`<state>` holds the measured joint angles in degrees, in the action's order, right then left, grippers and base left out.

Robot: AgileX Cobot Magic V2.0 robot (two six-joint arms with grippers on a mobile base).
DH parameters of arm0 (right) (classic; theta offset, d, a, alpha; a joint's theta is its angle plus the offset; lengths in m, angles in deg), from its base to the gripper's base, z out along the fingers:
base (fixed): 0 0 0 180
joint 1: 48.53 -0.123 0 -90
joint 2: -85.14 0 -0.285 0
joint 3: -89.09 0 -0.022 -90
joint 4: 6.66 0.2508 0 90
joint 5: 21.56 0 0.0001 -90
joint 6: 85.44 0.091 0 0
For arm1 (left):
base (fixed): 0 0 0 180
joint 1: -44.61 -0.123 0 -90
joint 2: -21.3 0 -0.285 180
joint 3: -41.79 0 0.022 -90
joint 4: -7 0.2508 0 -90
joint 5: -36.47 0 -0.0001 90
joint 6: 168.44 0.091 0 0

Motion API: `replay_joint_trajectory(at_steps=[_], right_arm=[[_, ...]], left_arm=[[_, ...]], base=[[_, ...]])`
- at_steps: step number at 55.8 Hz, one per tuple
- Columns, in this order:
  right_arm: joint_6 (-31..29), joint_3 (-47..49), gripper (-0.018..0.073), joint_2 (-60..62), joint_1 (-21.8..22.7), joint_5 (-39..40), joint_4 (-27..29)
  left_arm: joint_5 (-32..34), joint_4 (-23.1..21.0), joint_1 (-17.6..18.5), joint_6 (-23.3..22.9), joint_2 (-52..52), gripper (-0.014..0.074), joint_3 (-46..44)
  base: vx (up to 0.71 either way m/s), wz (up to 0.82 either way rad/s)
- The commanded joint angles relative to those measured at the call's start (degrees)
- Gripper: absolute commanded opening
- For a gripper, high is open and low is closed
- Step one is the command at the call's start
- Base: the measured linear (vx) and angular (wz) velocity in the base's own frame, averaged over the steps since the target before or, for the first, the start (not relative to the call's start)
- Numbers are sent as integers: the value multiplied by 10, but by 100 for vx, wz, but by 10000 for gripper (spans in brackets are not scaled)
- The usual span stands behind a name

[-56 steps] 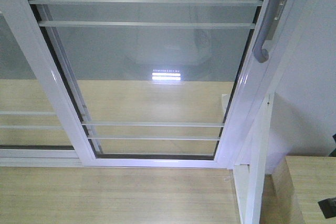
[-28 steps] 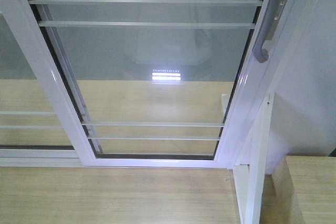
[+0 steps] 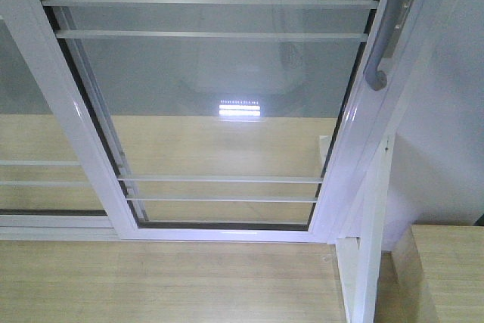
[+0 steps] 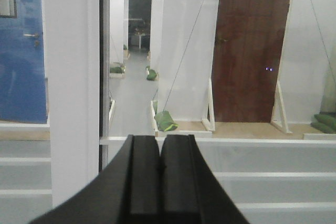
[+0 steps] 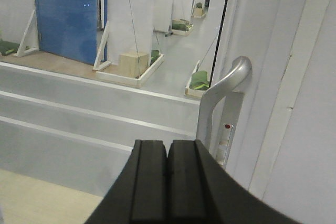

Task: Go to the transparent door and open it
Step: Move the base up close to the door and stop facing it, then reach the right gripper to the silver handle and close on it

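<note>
Transparent door (image 3: 227, 88) fills front view, curved grey handle (image 5: 223, 90) just ahead of right gripper (image 5: 168, 174), fingers pressed together, left gripper (image 4: 159, 169) likewise, both empty.

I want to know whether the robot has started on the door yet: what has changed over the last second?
One thing: a small dark part that showed at the lower right edge of the front view, over the wooden ledge, has gone out of sight. Nothing was grasped or released. The glass door and its handle have not moved. The left gripper and right gripper are shut on nothing.
</note>
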<state>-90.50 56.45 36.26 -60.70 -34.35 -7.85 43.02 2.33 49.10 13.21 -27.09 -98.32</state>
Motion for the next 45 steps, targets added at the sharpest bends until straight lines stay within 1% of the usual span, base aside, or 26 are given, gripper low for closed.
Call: replay_joint_trajectory(at_steps=[1, 9, 10, 15, 22, 32, 36, 40, 45], right_arm=[[-1, 20, -9, -2, 4, 45, -1], [-1, 20, -6, -2, 4, 46, -1], [-2, 20, 20, -2, 4, 45, -3], [-2, 20, 67, -2, 4, 45, -3], [-2, 20, 185, -2, 4, 45, -7], [-1, 20, 414, -2, 4, 42, -7], [-1, 20, 490, -2, 4, 42, -7], [-1, 20, 544, -2, 4, 43, -7], [-1, 20, 575, -2, 4, 48, -7]], left_arm=[[56, -6, 0, -7, 3, -6, -22], [47, -6, 0, -7, 1, -4, -22], [18, -6, 0, -7, 1, 20, -22], [10, -6, 0, -7, 1, 54, -22], [3, -6, 0, -7, 1, 125, -22], [-4, -6, 0, -7, 1, 266, -22], [-9, -6, 0, -7, 1, 328, -22], [-12, -6, 0, -7, 1, 375, -22], [-23, -6, 0, -7, 1, 414, -22]], base=[[0, 0], [0, 0], [0, 0], [0, 0], [0, 0], [0, 0], [0, 0], [0, 0], [0, 0]])
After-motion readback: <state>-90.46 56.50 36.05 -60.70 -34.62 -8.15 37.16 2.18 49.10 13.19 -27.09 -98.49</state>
